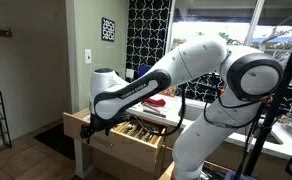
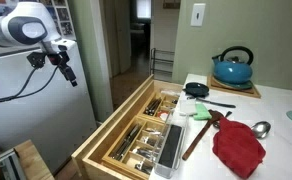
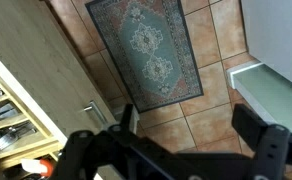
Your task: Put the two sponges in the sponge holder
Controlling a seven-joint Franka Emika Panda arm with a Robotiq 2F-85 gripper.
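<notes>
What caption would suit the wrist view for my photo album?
Open gripper hovering above a patterned rug on tile floor, cutlery drawer open alongside.

Lit softly by daylight in an exterior view, washed out to glare at the window [image 1: 278, 35] on the upper right, glossy along the white arm [image 1: 186, 68], and dimmer toward the floor at lower left. Evenly bright over the tabletop [image 2: 281, 105] in an exterior view, marked by a small highlight on the teal kettle [image 2: 233, 68] and only faint shadows; darker through the doorway [image 2: 138, 35]. Coarse and low in detail in both exterior views. Softer still in the wrist view: clear enough on the rug [image 3: 151, 50], blurred and nearly black at the gripper [image 3: 191, 128], pale grey at the right edge.
</notes>
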